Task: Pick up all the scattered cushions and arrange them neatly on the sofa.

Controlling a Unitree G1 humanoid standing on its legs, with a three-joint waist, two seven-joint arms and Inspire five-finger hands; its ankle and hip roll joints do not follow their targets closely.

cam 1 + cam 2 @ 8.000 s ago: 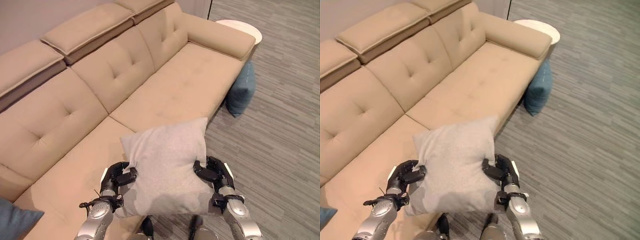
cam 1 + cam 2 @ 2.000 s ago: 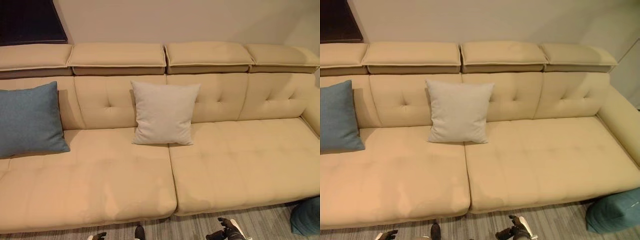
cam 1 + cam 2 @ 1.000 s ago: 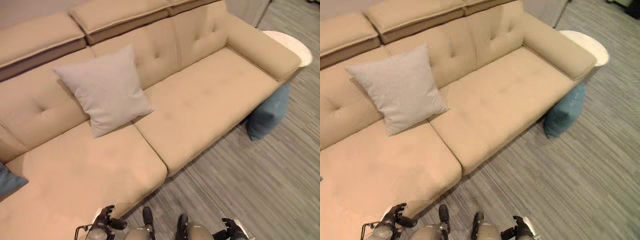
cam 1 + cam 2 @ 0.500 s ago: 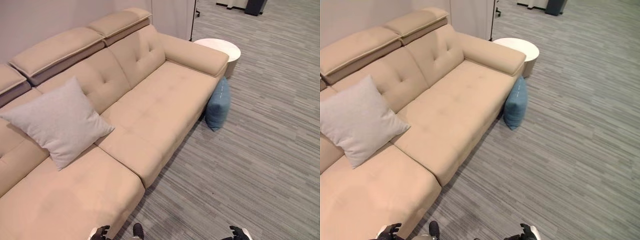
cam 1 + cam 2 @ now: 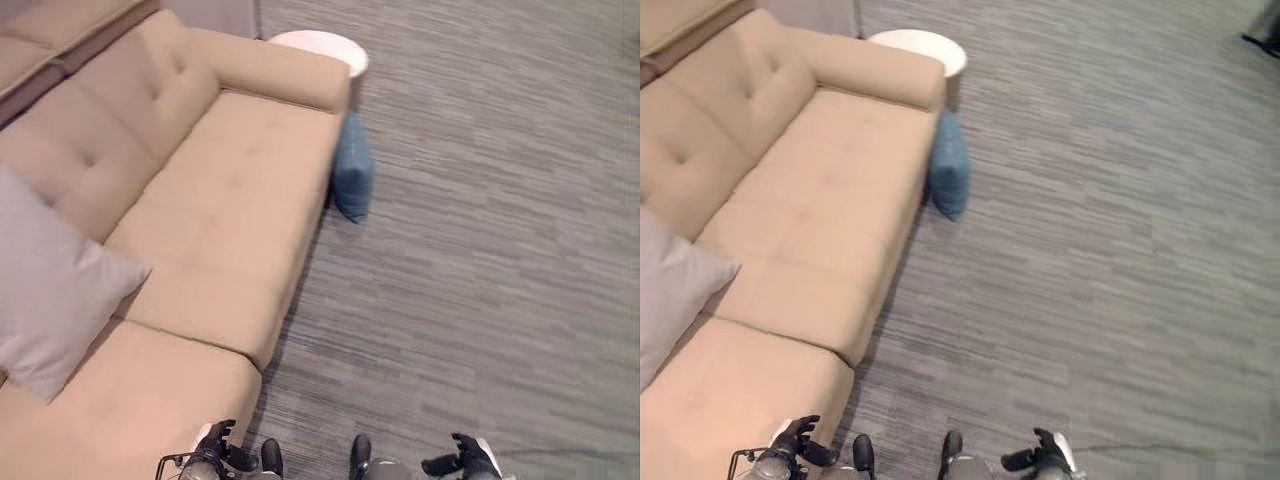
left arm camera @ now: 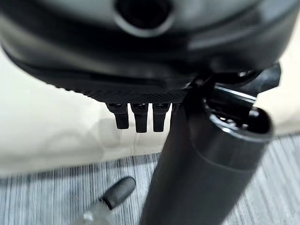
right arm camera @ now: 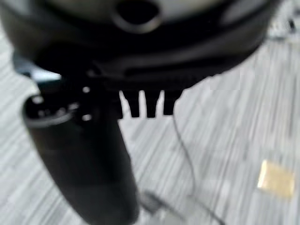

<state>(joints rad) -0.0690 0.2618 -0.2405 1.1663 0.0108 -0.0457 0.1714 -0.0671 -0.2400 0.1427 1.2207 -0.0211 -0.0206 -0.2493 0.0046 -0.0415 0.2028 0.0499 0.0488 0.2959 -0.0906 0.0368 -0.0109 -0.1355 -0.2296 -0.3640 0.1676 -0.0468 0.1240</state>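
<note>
A long beige tufted fabric sofa (image 5: 200, 200) runs off the left and top edges. A pale grey square cushion (image 5: 50, 285) leans on its backrest, cut off at the left edge. A blue fabric cushion (image 5: 949, 178) stands on the grey striped carpet floor (image 5: 480, 250), against the sofa's end, just below a round white side table (image 5: 320, 45) half hidden by the armrest. The left hand (image 5: 215, 452) and right hand (image 5: 462, 460) sit low at the bottom edge, fingers loosely extended, holding nothing.
</note>
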